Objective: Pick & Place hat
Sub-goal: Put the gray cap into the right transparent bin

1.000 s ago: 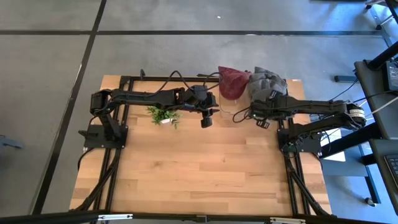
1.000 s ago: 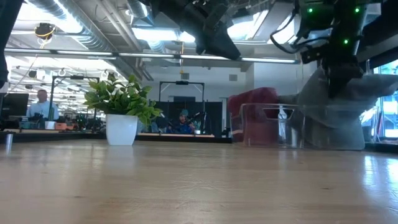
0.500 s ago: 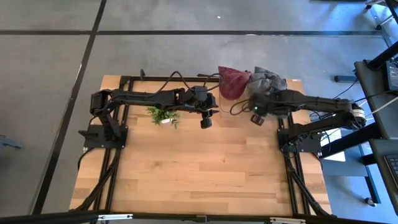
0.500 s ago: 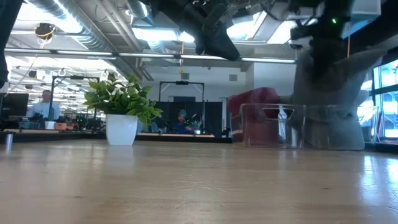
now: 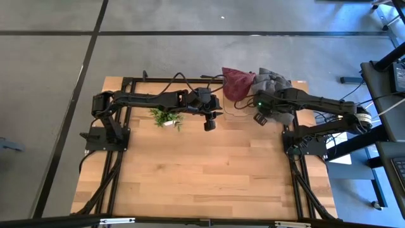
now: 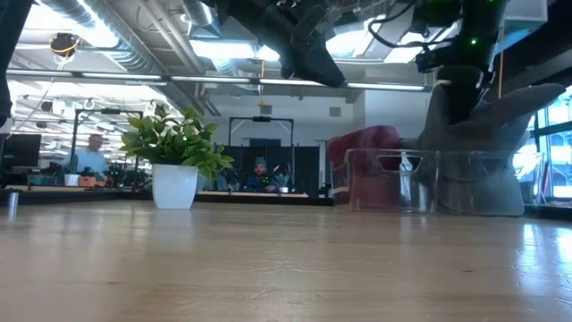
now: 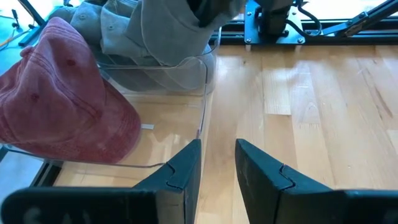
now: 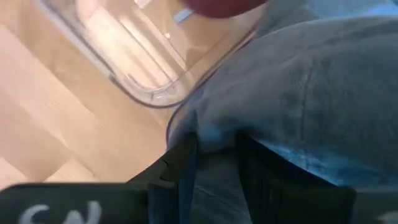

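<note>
A grey hat hangs from my right gripper over a clear plastic tray at the table's far edge. Seen from above, the grey hat lies by my right gripper, which is shut on it. A red hat sits in the tray's left part and leans over its far rim. In the left wrist view the red hat and grey hat show beyond my left gripper. My left gripper hovers open in the air just left of the tray, touching nothing. My right gripper pinches a bunched part of the grey hat's cloth between its two fingers. It comes at the hat from above, pointing down. The hat hangs drawn up below the fingers, and its lower part is behind the tray's clear wall.
A small potted plant in a white pot stands on the table left of my left gripper. The near half of the wooden table is bare wood. People sit in the room beyond the far edge.
My right gripper has risen and shifted slightly toward the table's left, staying shut on the grey hat. The hat's upper part has been drawn up into a tall shape, while its lower part has stayed in the tray.
</note>
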Available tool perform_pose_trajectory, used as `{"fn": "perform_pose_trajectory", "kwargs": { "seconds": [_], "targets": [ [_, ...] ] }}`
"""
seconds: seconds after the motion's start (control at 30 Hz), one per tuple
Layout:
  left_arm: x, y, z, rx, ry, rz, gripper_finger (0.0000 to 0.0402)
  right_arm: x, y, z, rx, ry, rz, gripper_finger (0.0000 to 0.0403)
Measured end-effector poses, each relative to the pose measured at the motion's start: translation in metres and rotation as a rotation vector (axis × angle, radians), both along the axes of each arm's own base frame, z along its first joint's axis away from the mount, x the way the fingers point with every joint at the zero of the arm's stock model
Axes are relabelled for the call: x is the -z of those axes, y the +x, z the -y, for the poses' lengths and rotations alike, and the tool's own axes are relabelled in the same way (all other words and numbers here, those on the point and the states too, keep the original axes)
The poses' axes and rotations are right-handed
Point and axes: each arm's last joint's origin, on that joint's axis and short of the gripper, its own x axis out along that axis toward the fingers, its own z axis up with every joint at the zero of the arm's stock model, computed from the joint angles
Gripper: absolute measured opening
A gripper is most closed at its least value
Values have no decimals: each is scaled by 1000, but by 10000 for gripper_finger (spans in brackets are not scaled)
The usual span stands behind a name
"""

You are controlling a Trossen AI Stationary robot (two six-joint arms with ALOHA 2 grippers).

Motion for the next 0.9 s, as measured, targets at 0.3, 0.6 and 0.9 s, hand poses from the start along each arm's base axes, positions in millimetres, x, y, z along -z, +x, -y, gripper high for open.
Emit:
{"fn": "perform_pose_trajectory", "kwargs": {
  "seconds": [0.3, 0.6, 0.9],
  "targets": [
    [0, 0, 0, 0, 1, -1, 95, -37, -8, 10, 125, 1, 183, 115],
    [0, 0, 0, 0, 1, -1, 95, -65, -14, 8, 145, 84, 352, 115],
    [0, 0, 0, 0, 1, -1, 95, -55, -16, 9, 167, 59, 293, 115]
  ]
}}
